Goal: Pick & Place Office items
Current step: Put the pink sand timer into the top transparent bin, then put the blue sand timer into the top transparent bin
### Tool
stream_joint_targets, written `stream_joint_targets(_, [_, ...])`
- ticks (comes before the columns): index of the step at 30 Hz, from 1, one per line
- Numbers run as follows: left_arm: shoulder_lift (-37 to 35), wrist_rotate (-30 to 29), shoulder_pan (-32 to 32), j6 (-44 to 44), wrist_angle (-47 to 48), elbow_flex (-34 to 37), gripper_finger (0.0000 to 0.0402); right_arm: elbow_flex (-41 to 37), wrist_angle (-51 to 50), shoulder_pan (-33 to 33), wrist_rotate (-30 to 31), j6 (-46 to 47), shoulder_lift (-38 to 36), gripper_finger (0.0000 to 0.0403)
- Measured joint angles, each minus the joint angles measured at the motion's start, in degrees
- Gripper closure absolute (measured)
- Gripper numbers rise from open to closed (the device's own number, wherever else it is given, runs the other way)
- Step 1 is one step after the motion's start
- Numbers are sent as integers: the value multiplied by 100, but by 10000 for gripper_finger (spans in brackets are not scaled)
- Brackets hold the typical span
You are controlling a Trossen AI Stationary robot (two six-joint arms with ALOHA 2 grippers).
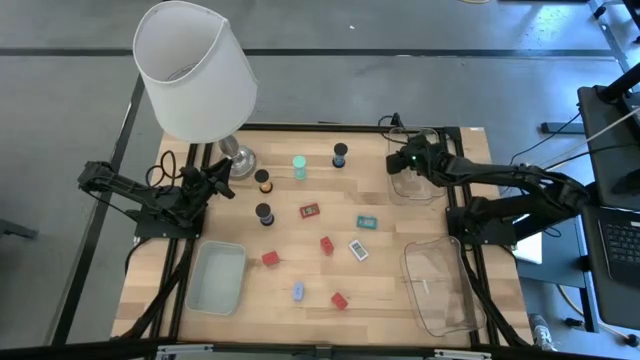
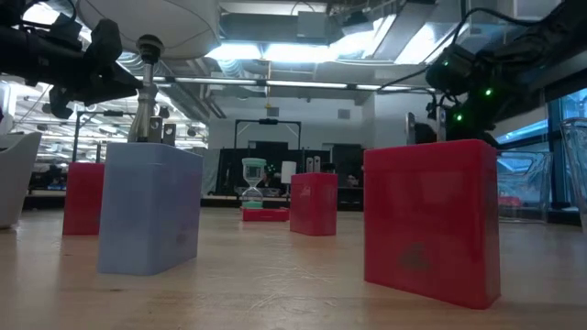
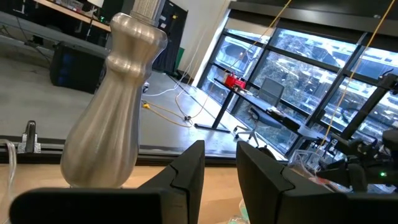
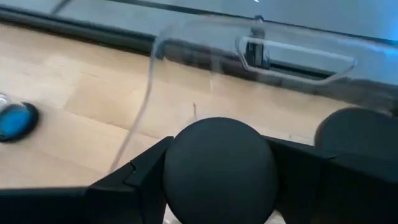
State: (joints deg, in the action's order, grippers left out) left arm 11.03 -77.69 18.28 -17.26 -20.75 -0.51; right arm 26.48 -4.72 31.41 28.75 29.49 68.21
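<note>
We have the right claw [image 1: 408, 158] over the clear tray [image 1: 417, 185] at the counter's far right corner, pinching a dark cylinder [image 4: 219, 168]. To do this well, we lower it inside the tray walls before letting go. Left claw [image 1: 222, 181] waits beside the lamp base [image 1: 240, 160], fingers slightly spread. Remaining items sit mid-counter.

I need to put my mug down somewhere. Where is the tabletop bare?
Bare wood lies along the near edge between the frosted tray and the clear tray, beyond the red block. The middle is crowded with small items.
</note>
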Motion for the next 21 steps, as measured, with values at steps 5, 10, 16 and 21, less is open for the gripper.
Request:
stream_joint_targets(5, [0, -1, -1, 0, 0, 0, 313, 20, 501, 10, 269, 9, 483, 193])
stream_joint_targets(10, [0, -2, -2, 0, 0, 0, 313, 15, 960, 14, 258, -148, 677, 187])
stream_joint_targets(16, [0, 0, 0, 0, 0, 0, 313, -4, 968, 14, 328, -163, 658, 127])
stream_joint_targets(21, [0, -1, -1, 0, 1, 0, 313, -2, 961, 14, 343, -163, 628, 89])
